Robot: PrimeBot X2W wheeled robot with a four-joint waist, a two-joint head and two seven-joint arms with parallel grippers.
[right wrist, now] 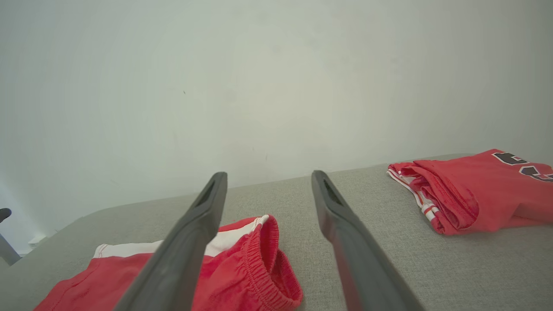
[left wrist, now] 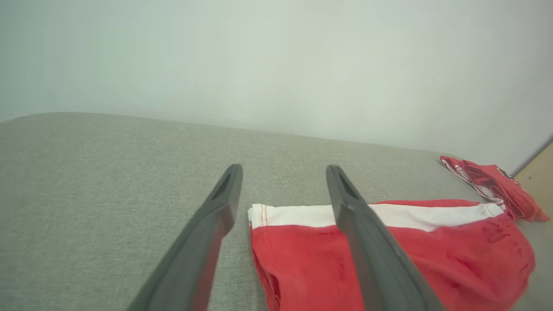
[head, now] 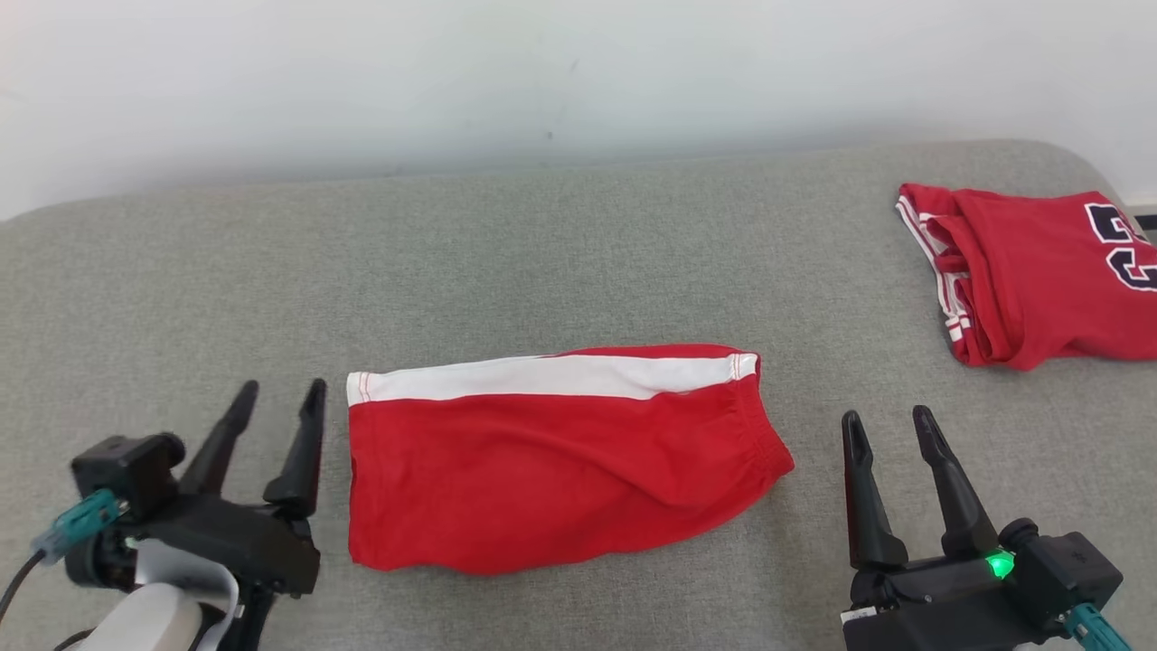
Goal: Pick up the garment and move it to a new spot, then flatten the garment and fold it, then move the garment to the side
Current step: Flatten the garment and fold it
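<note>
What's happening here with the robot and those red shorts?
A two-armed robot is folding clothes on a grey surface. The red shorts with a white stripe lie folded between its left gripper and right gripper, both open and holding nothing. A second red garment, with dark lettering, sits at the far right.

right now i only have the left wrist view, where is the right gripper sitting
observer: the right gripper is open, just off the right end of the folded red shorts, apart from them.
operator: my right finger overlaps the cloth on screen, am i touching it
observer: from the head view the left gripper is open beside the shorts' left edge, with a strip of grey surface showing between.
operator: whats the red pile far right
observer: a second folded red garment with dark lettering, well apart from the shorts.
</note>
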